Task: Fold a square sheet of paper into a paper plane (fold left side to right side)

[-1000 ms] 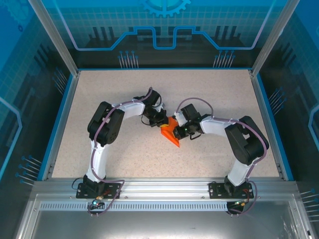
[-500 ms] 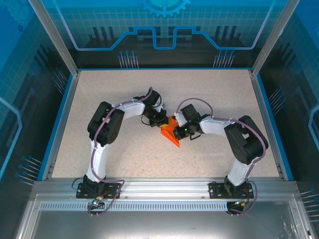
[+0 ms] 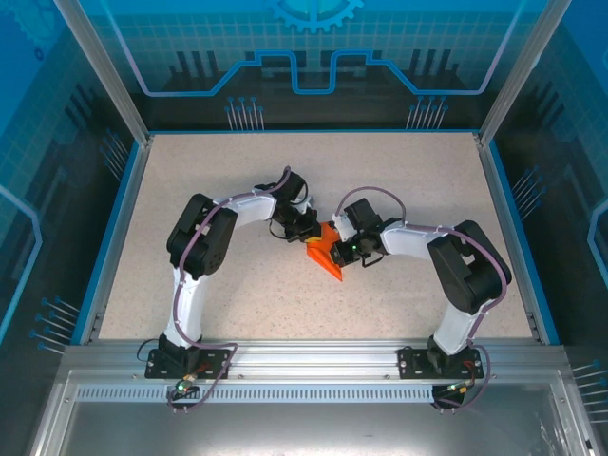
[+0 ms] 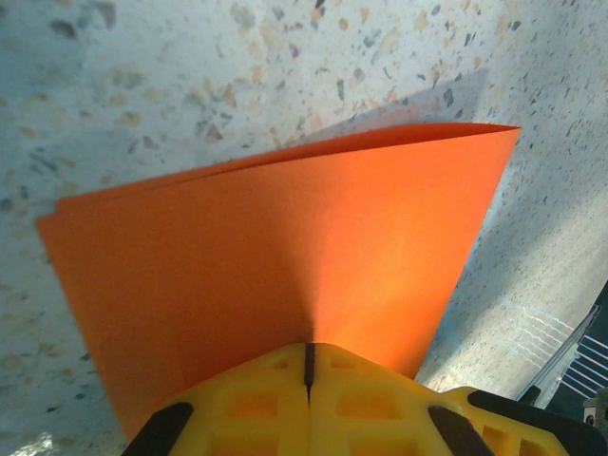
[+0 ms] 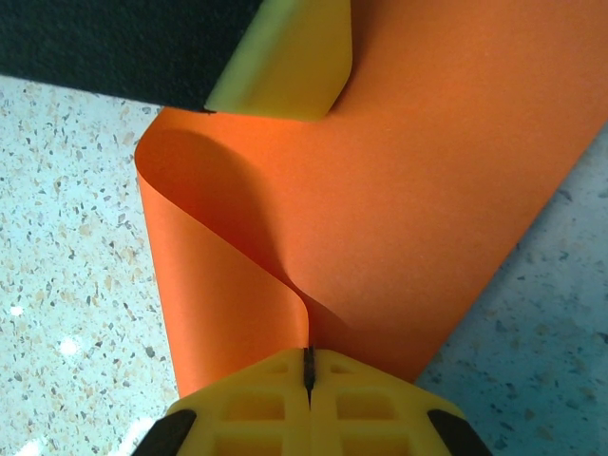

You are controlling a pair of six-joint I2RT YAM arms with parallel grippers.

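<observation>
The square sheet of paper (image 3: 326,255) is bright orange and lies doubled over in the middle of the table, held between both arms. My left gripper (image 3: 312,231) pinches its upper left edge, and the left wrist view has the folded sheet (image 4: 285,256) fanning out from my shut yellow jaws (image 4: 309,366). My right gripper (image 3: 340,249) is shut on the opposite edge. In the right wrist view the paper (image 5: 380,218) curls up into my closed jaws (image 5: 308,366), with a yellow finger of the left gripper (image 5: 290,62) at the top.
The speckled tabletop (image 3: 237,190) is ringed by a blue rim (image 3: 114,228) and glass walls. An aluminium rail (image 3: 313,356) carries the two arm bases at the near edge.
</observation>
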